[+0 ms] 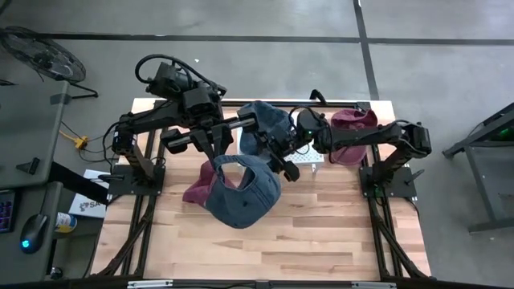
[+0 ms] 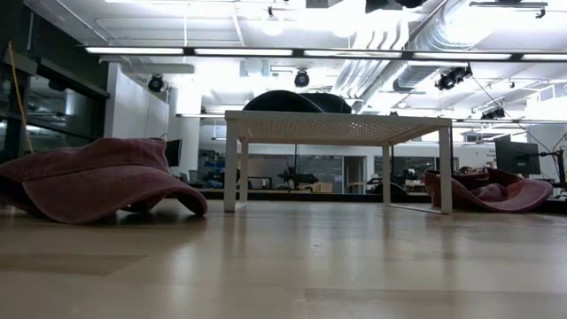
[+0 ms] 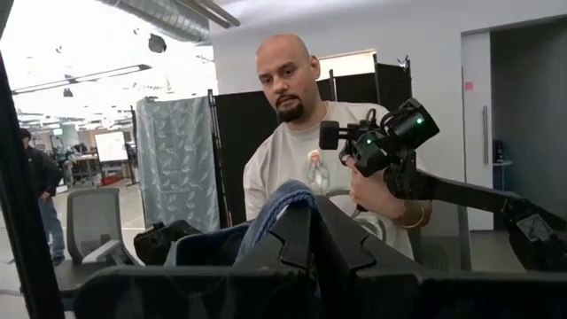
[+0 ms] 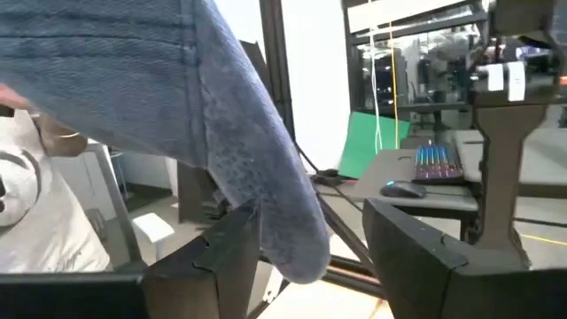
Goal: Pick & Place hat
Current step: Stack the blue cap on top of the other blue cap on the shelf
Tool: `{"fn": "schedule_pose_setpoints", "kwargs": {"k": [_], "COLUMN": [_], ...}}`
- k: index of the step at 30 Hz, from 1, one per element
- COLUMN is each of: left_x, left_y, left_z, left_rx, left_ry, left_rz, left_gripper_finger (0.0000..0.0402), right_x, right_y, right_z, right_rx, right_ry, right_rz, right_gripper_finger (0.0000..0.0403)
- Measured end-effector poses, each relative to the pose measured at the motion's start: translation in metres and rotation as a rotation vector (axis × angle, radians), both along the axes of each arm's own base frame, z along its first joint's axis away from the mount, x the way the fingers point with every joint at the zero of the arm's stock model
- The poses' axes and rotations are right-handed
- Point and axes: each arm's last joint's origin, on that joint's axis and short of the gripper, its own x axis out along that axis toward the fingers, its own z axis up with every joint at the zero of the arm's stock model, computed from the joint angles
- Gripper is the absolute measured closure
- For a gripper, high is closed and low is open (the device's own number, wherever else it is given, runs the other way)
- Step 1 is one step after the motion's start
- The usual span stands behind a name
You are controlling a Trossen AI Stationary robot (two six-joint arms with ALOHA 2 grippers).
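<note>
Wooden table (image 1: 265,249): butcher-block top, its far half largely covered by both arms.

Blue denim cap (image 1: 245,193): held aloft near the table's middle, strap opening toward the left gripper; its underside was hidden.

Second blue cap (image 1: 261,120): on the white rack (image 2: 332,128) by the far edge, partly screened by arms.

Maroon cap (image 1: 199,186): beneath the denim cap, mostly covered.

Second maroon cap (image 1: 353,124): far right corner, half hidden.

Left gripper (image 1: 215,154): clamped shut on the denim cap's rear edge.

Right gripper (image 1: 283,164): fingers spread, straddling the cap's fabric; contact could not be told.
</note>
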Motion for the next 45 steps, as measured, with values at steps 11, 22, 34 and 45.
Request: {"fn": "schedule_pose_setpoints", "kwargs": {"k": [11, 22, 34, 45], "left_x": [-0.002, -0.003, -0.003, -0.003], "left_y": [-0.005, -0.005, -0.005, -0.005], "left_z": [0.002, 0.002, 0.002, 0.002], "left_rx": [-0.012, -0.012, -0.007, 0.01], "left_ry": [-0.011, -0.014, -0.019, -0.013], "left_rz": [-0.009, -0.008, -0.009, -0.019], "left_gripper_finger": [0.0401, 0.0401, 0.0401, 0.0401], "right_x": [0.0, 0.005, 0.024, 0.043], "right_y": [-0.007, -0.006, 0.003, 0.033], "right_z": [0.002, -0.001, -0.012, 0.005], "right_rx": [-0.01, 0.031, 0.084, 0.063], "right_ry": [-0.027, -0.063, -0.074, -0.026], "right_rz": [-0.066, -0.048, 0.027, 0.243], "right_gripper_finger": [0.021, 0.021, 0.021, 0.021]}}
